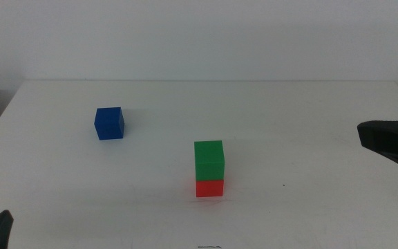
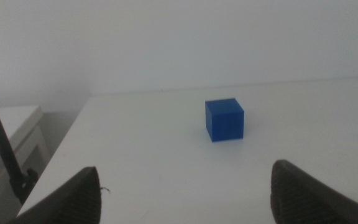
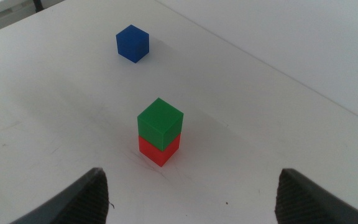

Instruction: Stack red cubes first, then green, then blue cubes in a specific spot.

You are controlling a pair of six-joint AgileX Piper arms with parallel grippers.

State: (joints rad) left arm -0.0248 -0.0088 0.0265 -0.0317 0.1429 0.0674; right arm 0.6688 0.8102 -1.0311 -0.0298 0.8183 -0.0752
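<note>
Green (image 1: 209,159) already sits on red (image 1: 209,187) near the table's middle, so you're on the last step: the blue cube (image 1: 108,123), alone and well apart toward the far left. Your left gripper (image 2: 185,186) faces it, jaws spread wide and empty; the right gripper (image 3: 191,193), also wide open, waits facing the stack. Next, reach for blue with the left.

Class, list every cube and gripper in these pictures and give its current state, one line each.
red cube: on the table, bottom of stack.
green cube: stacked on the red cube.
blue cube: alone on the table, unstacked.
left gripper: open, empty, facing the blue cube.
right gripper: open, empty.
</note>
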